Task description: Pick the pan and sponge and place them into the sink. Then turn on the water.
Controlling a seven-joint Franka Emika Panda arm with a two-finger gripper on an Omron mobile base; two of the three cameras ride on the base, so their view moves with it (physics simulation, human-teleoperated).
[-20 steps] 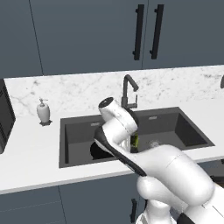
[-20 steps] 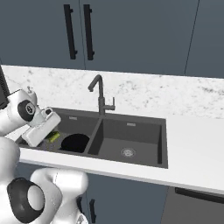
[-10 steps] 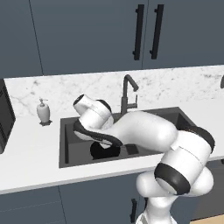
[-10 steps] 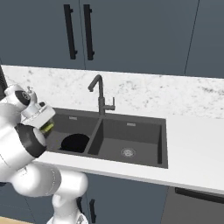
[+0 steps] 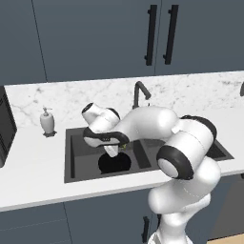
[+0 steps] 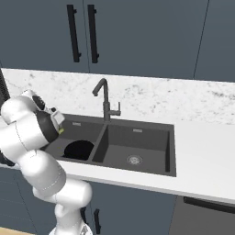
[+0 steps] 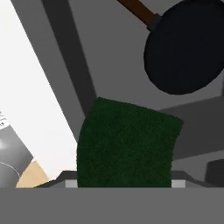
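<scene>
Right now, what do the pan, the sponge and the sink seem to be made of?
Pan: probably dark coated metal, matte black with no shine; its handle end looks reddish-brown, perhaps wood.
Sponge: the visible green face looks rough and fibrous, like a scouring layer.
Sink: dark grey, matte and even, perhaps composite stone; not certain.

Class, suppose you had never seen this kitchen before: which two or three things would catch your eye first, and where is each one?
The big white robot arm bends low over the left basin of the dark sink. Its tool grips a sponge whose green face looms large in the hand view. Below it, a round black pan already lies in that left basin.
</scene>
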